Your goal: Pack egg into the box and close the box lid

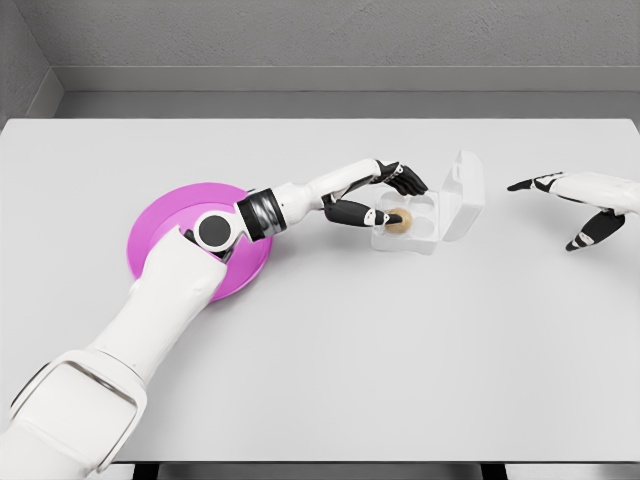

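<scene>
Left hand (392, 198) reaches over the open white plastic egg box (425, 215), dark thumb tip touching the small tan egg (399, 222) in a near-left cell. Right hand (590, 205) hovers well right, fingers spread. Round magenta plate (160, 225) sits left.

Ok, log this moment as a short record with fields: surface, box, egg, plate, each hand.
surface: white table
box: clear egg box, lid open, standing up on its right side
egg: brown egg in a near-left cell of the box
plate: magenta plate, left of the box, partly hidden by the left arm
left hand: left hand at the box, thumb tip at the egg
right hand: right hand right of the box, fingers spread, holding nothing
</scene>
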